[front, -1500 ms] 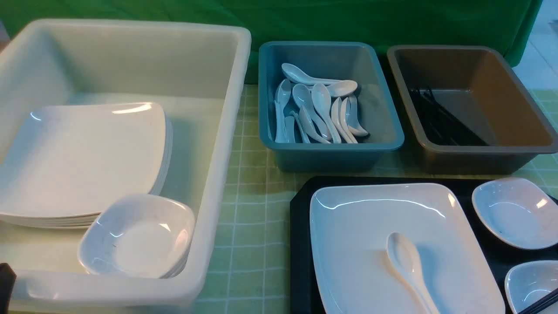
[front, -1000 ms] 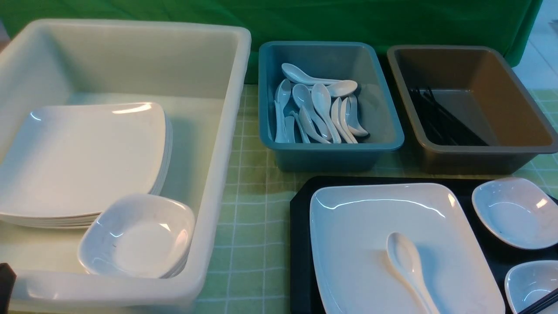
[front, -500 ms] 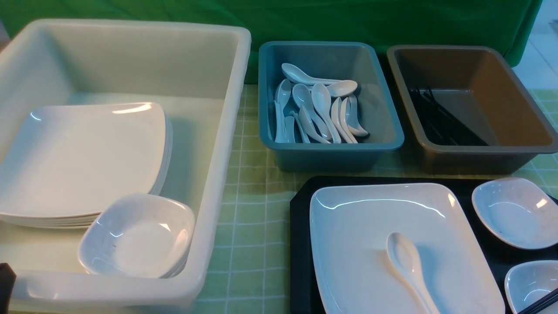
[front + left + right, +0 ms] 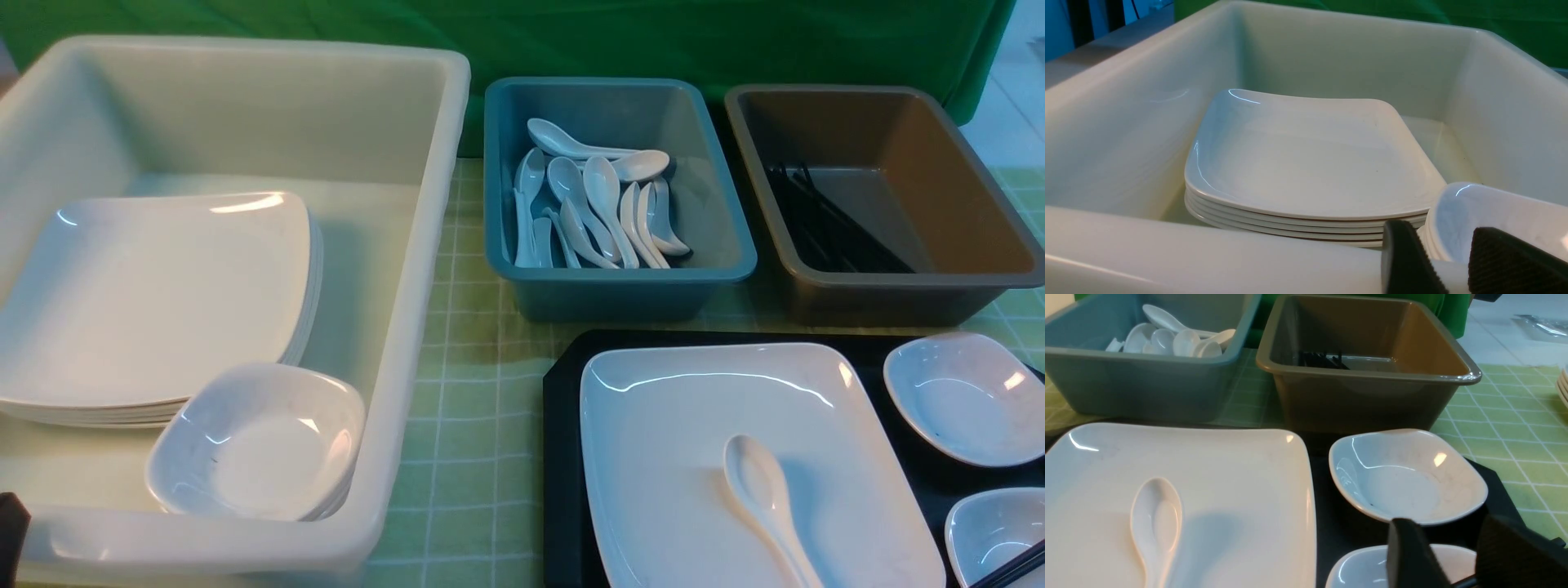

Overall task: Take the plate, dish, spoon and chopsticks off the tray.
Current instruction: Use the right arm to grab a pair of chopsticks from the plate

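Observation:
The black tray (image 4: 563,457) lies at the front right. On it rests the large white plate (image 4: 678,408), and the white spoon (image 4: 759,490) lies in the plate, bowl pointing away. Right of the plate stand a small white dish (image 4: 963,400) and a second dish (image 4: 992,527), with the black chopsticks (image 4: 1012,566) across the nearer one. My right gripper (image 4: 1447,526) hangs open just above that nearer dish (image 4: 1359,567), holding nothing. My left gripper (image 4: 1439,228) is open and empty at the near rim of the white tub (image 4: 1208,253).
The big white tub (image 4: 424,245) on the left holds a stack of plates (image 4: 155,302) and stacked small dishes (image 4: 261,441). Behind the tray stand a blue tub (image 4: 620,286) with several spoons and a brown tub (image 4: 898,290) with black chopsticks.

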Controlling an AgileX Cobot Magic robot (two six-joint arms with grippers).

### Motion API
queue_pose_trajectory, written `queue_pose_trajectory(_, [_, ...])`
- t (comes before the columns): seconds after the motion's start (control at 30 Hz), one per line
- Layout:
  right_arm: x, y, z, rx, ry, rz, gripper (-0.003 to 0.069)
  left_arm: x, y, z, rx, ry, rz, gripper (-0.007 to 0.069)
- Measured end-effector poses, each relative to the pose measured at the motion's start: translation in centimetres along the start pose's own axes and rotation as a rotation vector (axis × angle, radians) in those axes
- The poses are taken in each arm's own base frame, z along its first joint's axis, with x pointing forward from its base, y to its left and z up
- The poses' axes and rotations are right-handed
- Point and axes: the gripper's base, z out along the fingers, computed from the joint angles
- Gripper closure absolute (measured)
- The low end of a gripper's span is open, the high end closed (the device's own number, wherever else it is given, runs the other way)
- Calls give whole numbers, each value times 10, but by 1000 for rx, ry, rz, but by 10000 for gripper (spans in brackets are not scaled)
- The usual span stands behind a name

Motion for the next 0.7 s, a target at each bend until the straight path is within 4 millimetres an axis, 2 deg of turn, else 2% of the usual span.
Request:
queue_pose_trajectory(0.47, [-1,0,0,-3,-9,17,416,0,0,0,0,0,3,403])
queue_pose_trajectory(0.57, [-4,2,0,-27,-38,261,416,0,0,0,0,0,3,403])
queue_pose_trajectory(0.6, [-5,3,0,-47,-50,465,416,0,0,0,0,0,3,403])
queue_pose_trajectory(0.67, [-6,4,0,-61,-53,639,416,0,0,0,0,0,3,403])
queue_pose_trajectory(0.7, [-7,4,0,-72,-51,786,416,0,0,0,0,0,3,403])
